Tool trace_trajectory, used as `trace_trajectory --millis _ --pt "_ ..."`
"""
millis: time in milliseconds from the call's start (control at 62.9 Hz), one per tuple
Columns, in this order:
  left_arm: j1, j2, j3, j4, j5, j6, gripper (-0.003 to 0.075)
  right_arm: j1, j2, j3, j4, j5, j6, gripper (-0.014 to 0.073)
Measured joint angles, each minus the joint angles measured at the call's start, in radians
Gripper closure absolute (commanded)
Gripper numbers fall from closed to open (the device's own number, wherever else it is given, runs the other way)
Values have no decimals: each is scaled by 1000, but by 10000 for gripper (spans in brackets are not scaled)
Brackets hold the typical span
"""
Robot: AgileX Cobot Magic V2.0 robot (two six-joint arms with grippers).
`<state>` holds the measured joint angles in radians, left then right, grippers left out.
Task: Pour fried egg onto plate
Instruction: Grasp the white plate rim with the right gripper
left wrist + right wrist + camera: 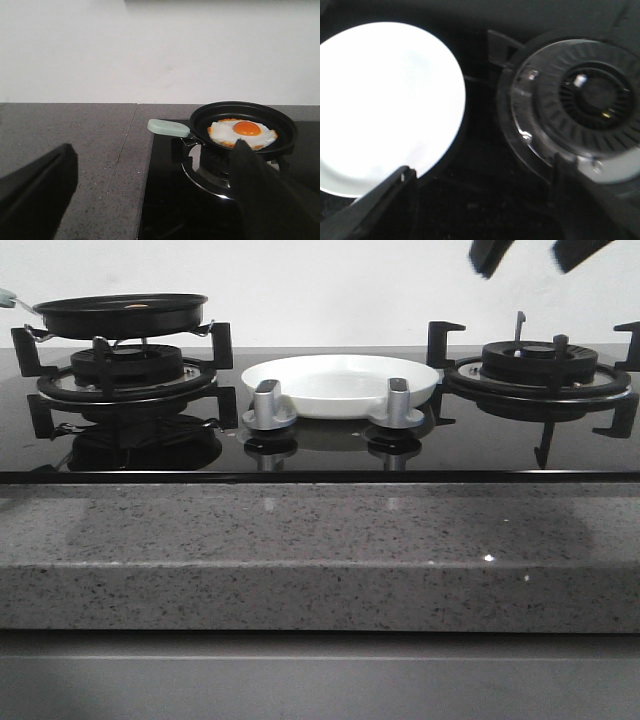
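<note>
— So where does everything sit?
— On the worktop (300,540), the plate (340,383) lies empty mid-hob; the pan (120,314) rests on the left burner (125,375), fried egg (242,133) inside.
— Which arm is nearer?
— The left gripper (155,192), I judge; its jaws gape wide, holding nothing. The pan's handle (168,128) points left, lying beyond and between them.
— And the right gripper (540,254)?
— High over the right burner, jaws apart, empty.

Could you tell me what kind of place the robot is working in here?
Most likely a kitchen counter, perhaps a mock-up. A glass gas hob with two burners sits in a speckled stone worktop, a small frying pan holds a fried egg, and a white plate waits between the burners.
</note>
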<state>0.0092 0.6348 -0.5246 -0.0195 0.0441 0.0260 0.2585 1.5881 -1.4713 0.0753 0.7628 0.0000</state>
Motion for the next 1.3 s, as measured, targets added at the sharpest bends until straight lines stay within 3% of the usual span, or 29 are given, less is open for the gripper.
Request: trace_trajectory --millis 239,445,573,1066,1305 --pt "0 0 0 0 0 0 125 0 271 -335 114 235 -123 141" --pt "0 0 0 0 0 0 125 0 487 -599 121 433 -146 142" --pt "0 0 0 0 0 0 125 0 586 -710 121 467 -154 142" --pt "0 0 0 0 0 0 125 -15 656 -786 121 481 -163 144" --pt "0 0 0 0 0 0 125 -15 657 -786 121 481 -165 239"
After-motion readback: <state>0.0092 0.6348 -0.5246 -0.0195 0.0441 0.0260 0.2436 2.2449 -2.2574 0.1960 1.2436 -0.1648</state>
